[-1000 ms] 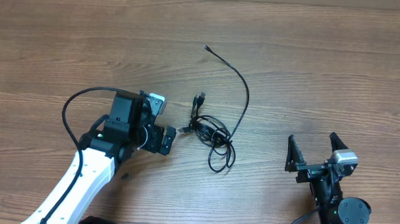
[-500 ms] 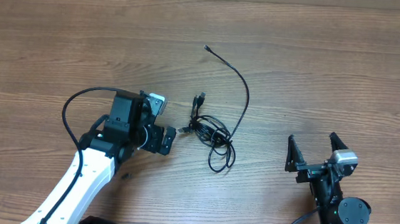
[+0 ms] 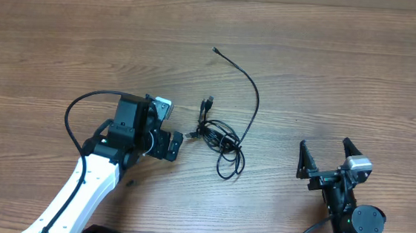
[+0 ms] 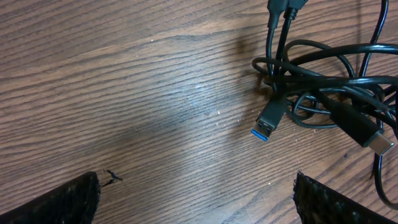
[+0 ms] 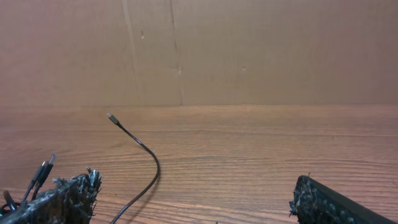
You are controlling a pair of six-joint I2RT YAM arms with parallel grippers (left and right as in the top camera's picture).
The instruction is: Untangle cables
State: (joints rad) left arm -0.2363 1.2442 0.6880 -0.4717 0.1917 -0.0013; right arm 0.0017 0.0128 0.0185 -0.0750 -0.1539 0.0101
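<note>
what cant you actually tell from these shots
- the tangle of cables: how many cords there are and how they cross. It is too small overhead and cut by the right edge in the left wrist view.
- the long strand: the type of its far plug, too small in every view.
- in the right wrist view, the tangle is mostly hidden behind the left tool finger and the left edge.

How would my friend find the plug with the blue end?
Look at the middle of the wooden table, where the black cables lie in a tangle just beside the left gripper. On the tangle's side facing that gripper, one flat plug sticks out onto bare wood. It alone has a bright blue tip; the other plugs nearby show no blue.
</note>
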